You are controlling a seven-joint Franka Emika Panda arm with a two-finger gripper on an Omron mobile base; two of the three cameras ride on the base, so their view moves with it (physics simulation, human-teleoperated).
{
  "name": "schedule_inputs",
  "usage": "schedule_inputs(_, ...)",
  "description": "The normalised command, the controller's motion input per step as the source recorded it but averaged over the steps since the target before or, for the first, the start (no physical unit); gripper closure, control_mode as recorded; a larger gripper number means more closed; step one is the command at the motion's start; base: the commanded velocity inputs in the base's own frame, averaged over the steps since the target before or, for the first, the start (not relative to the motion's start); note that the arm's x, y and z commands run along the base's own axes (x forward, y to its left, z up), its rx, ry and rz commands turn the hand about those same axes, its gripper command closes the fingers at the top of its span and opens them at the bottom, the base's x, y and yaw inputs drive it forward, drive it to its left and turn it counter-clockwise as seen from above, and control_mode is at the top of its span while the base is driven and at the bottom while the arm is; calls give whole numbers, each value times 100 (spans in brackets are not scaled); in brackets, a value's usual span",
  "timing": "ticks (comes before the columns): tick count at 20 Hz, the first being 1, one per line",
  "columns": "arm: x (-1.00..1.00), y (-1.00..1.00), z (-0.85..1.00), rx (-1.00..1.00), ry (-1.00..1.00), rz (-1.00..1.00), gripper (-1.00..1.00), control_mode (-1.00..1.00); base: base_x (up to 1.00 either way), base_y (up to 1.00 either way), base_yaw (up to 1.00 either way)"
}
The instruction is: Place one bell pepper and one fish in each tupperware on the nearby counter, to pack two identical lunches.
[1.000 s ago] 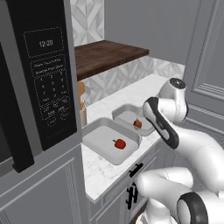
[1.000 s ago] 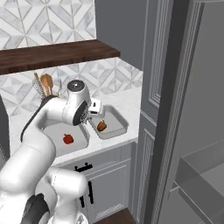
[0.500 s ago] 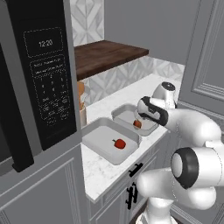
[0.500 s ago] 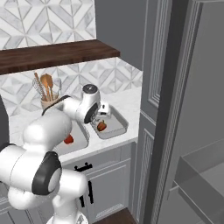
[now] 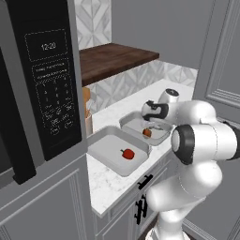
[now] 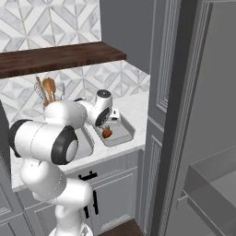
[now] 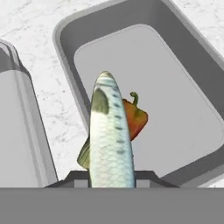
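The gripper is clamping the fish between its two dark fingertips, and the fish is sticking straight out from the hand. The fish is slim and pale, cream-silver with fine scale marks along its body, a darker grey patch near the head and a small yellowish fin at its side. It is hanging over the right-hand tupperware, just above the bell pepper that is lying inside it. That pepper is glossy orange-red with a short curled green stem, and the fish is covering part of it in the hand view.

In the left base view the gripper is reaching down over the far edge of the right-hand tupperware, and the bell pepper is sitting on its floor close to the hand. The left tupperware is sitting just beside the first one, and a second bell pepper, round and red, is lying near its middle. Both containers are shallow, light grey and rectangular with rounded corners and a raised rim.

They are resting side by side on the counter, white faintly veined marble over grey cabinets with black handles. In the right base view the right-hand tupperware is showing past the arm with its bell pepper inside. A holder of wooden utensils is standing at the far wall, under a dark wooden shelf. A black microwave is standing at the left.
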Motion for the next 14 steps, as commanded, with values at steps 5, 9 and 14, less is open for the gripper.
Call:
schedule_inputs(5, 35, -1, -29, 0, 2, 6, 100, -100, 0, 0, 0)
schedule_inputs(9, 15, 0, -45, 0, 0, 7, 100, -100, 0, 0, 0)
schedule_inputs(14, 19, 0, -34, 0, 0, 9, 100, -100, 0, 0, 0)
